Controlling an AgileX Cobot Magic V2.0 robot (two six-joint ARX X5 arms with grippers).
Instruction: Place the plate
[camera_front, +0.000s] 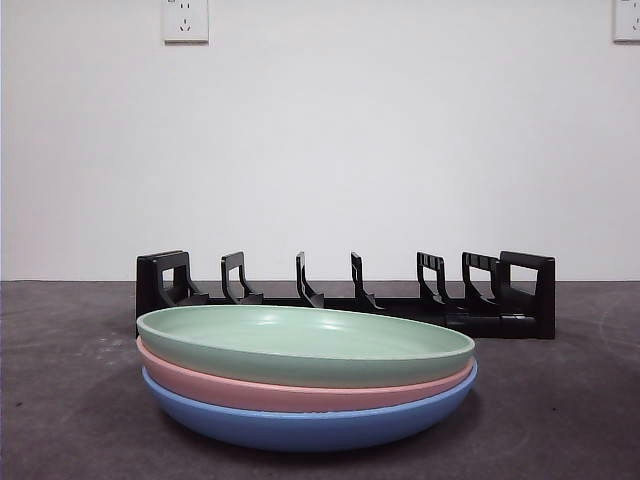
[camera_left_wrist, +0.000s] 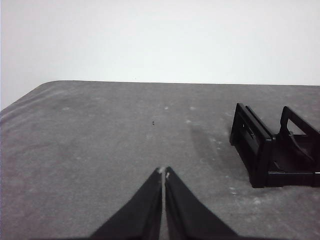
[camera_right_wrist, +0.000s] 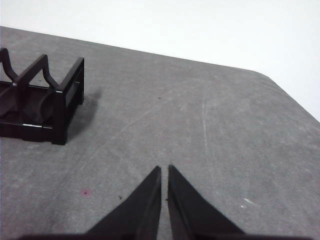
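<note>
- I see three plates stacked on the grey table (camera_front: 560, 400): a green plate (camera_front: 300, 345) on top, a pink plate (camera_front: 290, 393) beneath it, a blue plate (camera_front: 300, 425) at the bottom.
- The stack sits just in front of a black dish rack (camera_front: 345, 292), whose slots hold nothing.
- My left gripper (camera_left_wrist: 163, 172) hangs over bare table beside one end of the rack, jaws pressed together, holding nothing.
- My right gripper (camera_right_wrist: 164, 170) hangs beside the other end, jaws nearly touching, holding nothing.
</note>
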